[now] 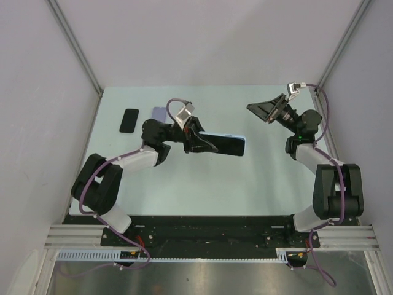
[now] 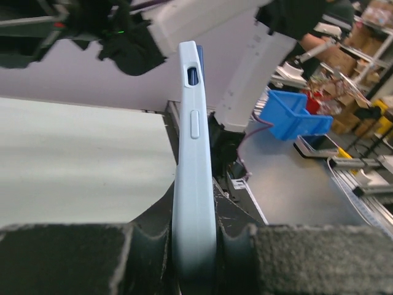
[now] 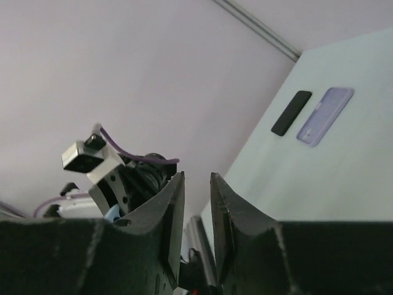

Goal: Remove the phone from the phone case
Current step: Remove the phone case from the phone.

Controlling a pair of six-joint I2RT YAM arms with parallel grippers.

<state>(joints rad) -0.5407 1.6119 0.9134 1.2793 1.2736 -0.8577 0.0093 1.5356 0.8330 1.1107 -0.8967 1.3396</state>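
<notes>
Left hand (image 1: 204,145) pinches one end of the phone case (image 2: 193,184); right hand (image 3: 196,184) is barely parted, empty; the case looks soft, so peeling a free corner off the stiff, slick phone (image 1: 230,145) seems best.

Table (image 1: 184,184), far left: spare phone (image 1: 129,120), loose case (image 1: 159,113) just right of it. Mid-table, above surface: cased phone (image 1: 224,145) in left gripper (image 1: 202,144). Right of centre: right gripper (image 1: 253,109), just beyond the phone's free end.
</notes>
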